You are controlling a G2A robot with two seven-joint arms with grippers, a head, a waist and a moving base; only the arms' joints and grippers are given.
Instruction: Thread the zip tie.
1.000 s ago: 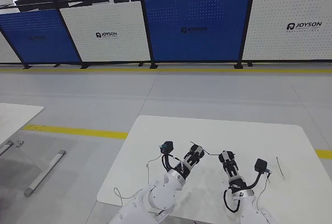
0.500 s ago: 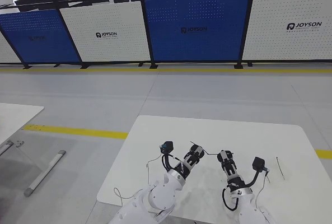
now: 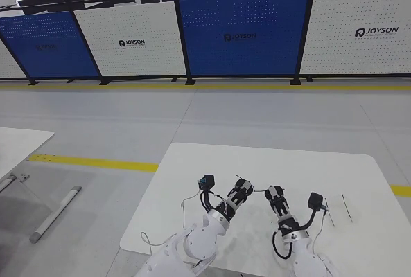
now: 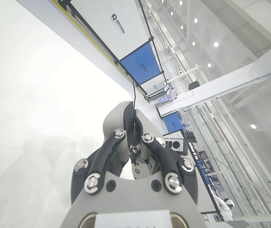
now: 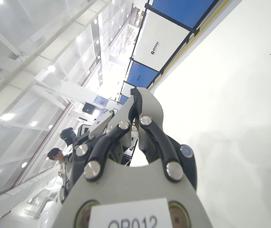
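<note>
A thin black zip tie [image 3: 258,189] spans the short gap between my two grippers, above the front middle of the white table [image 3: 212,156]. My left gripper [image 3: 243,185] is shut on it, and the strap [image 4: 133,93] rises straight out from between its closed fingers [image 4: 125,115]. My right gripper [image 3: 272,192] stands close beside the left one. It is shut too, with a small black end of the tie [image 5: 134,91] poking out at its fingertips [image 5: 149,100].
Two more black zip ties [image 3: 346,206] [image 3: 328,212] lie on the table to the right of the right arm. The far half of the table is bare. A second white table [image 3: 11,142] stands off to the left across the floor.
My right gripper has shifted left, toward the left gripper, so the stretch of tie between them is shorter. The left gripper has kept still.
</note>
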